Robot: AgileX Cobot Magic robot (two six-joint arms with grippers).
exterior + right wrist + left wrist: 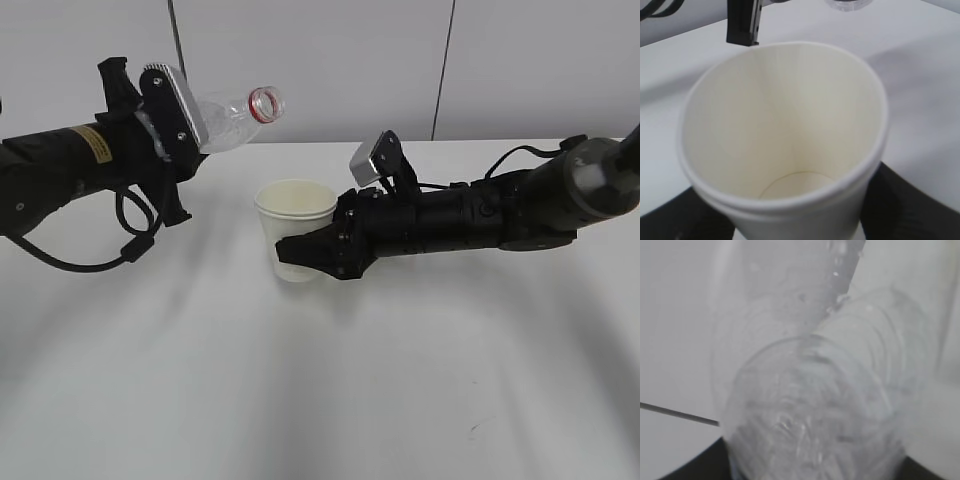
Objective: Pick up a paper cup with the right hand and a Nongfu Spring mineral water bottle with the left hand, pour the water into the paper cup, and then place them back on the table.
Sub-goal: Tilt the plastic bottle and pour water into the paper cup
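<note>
Exterior view: left hand [172, 125] clamps the Nongfu Spring mineral water bottle [232, 118], tipped near level, its open red-ringed mouth pointing right, above and just left of the paper cup [295, 240]; right hand [312, 252] grips the cup upright by its lower wall, low over the white desk [320, 400]; whether the cup's base touches the desk, cannot tell.

Left wrist view: clear bottle [815, 405] fills the frame, held between the dark fingers at the bottom edge; blurred.

Right wrist view: cup [782, 135] held between the black fingers [895, 210], looks empty inside; bottle mouth [847, 4] at the top edge.
</note>
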